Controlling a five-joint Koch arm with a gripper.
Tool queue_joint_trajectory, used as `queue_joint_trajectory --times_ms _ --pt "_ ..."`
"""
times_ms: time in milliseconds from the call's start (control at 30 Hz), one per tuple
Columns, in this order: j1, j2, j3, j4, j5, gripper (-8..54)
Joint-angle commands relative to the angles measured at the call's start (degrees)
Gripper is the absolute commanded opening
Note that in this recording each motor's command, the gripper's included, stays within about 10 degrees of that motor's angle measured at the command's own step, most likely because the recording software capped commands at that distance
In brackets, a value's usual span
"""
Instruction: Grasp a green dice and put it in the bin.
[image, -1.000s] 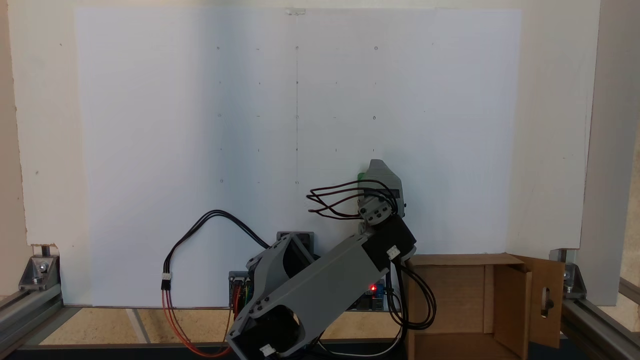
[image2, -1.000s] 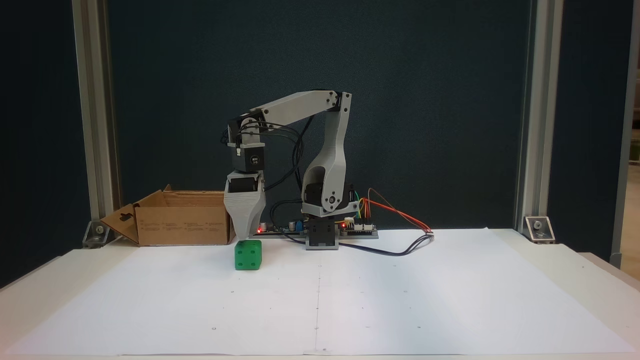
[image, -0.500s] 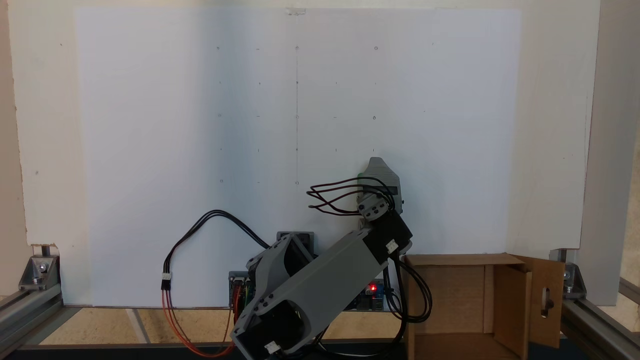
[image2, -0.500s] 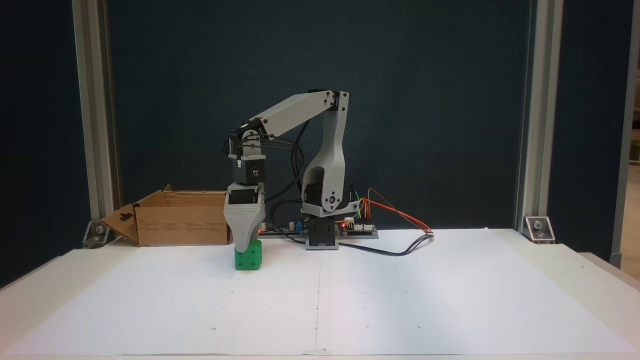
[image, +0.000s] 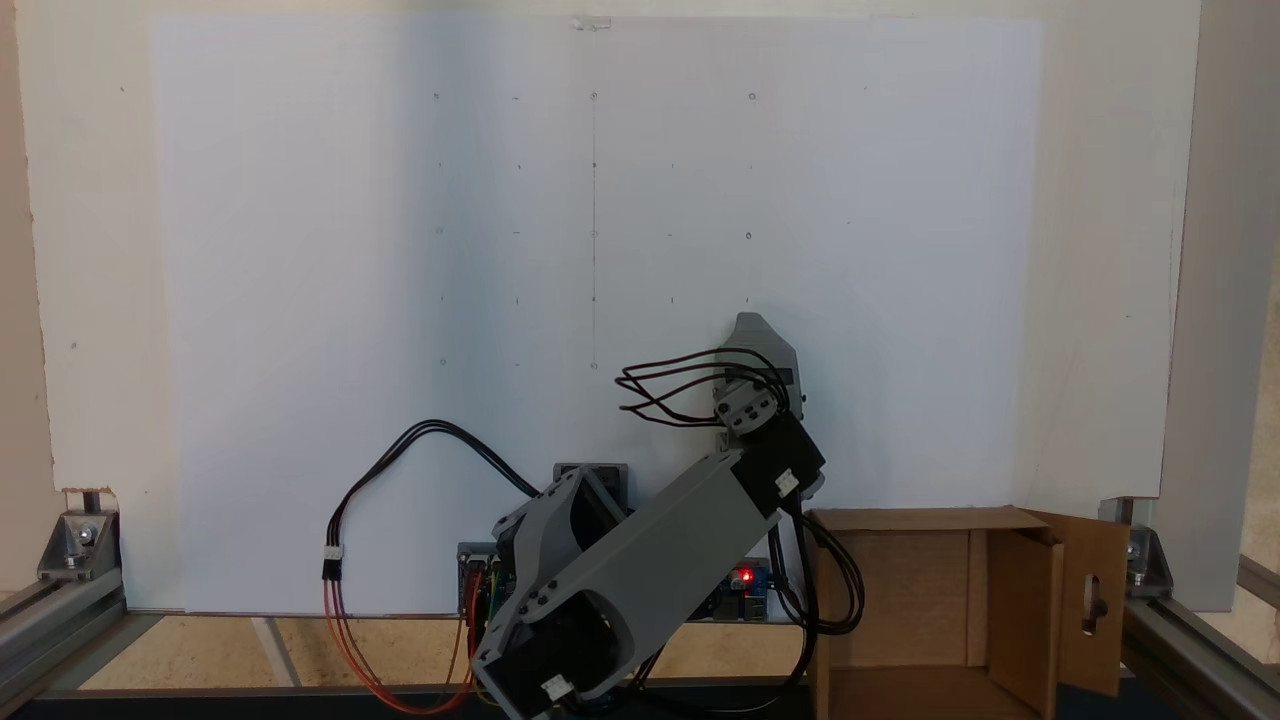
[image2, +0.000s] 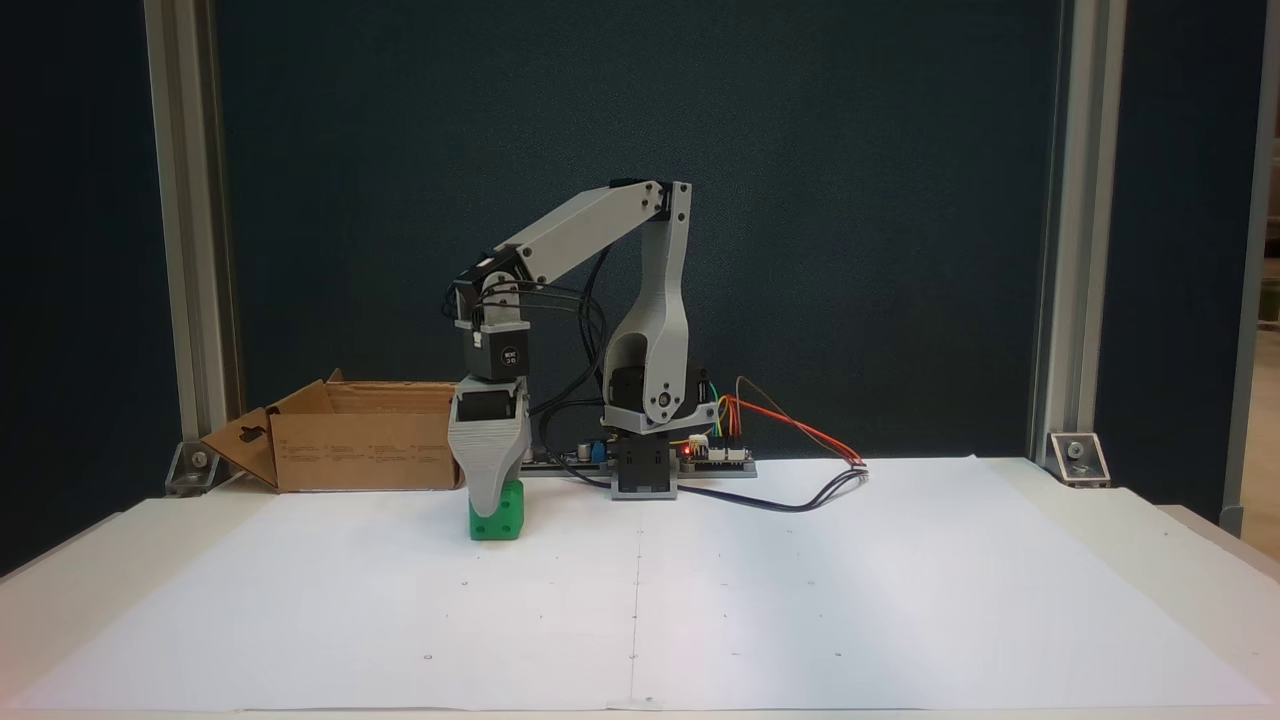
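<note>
Bin: brown corrugated cardboard box (image2: 365, 448), open at the top, flaps out; slot-shaped handle cutout in one flap. Stands at the back edge of the table, left of the arm base in the front fixed view, lower right (image: 935, 600) in the fixed view from above.
Bin contents: inner walls and floor seen from above are bare cardboard; part of the interior is out of frame.
Green dice: bright green cube (image2: 503, 516), rounded corners, recessed round pips on the facing side. Resting on the white paper sheet (image2: 700, 590), just in front of the bin's right corner in the front view. Outside the bin. Hidden under the gripper in the view from above.
Gripper: grey ribbed printed wedge (image2: 488, 505), pointing straight down, tip lowered over the dice's front-left part and overlapping its upper half. Seen from above as a grey housing (image: 762, 345).
Jaws: one lies behind the other in the front view, and the tips are covered from above; opening cannot be told, nor whether the dice is clamped.
Arm: grey plastic links, black servo blocks, looped black cables.
Table: white paper with faint dots and a centre line; aluminium posts (image2: 190, 250) at the corners.
</note>
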Motion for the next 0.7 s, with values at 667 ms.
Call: queue_joint_trajectory --times_ms 667 --pt "-0.35 -1.85 -0.79 -3.96 3.34 42.7"
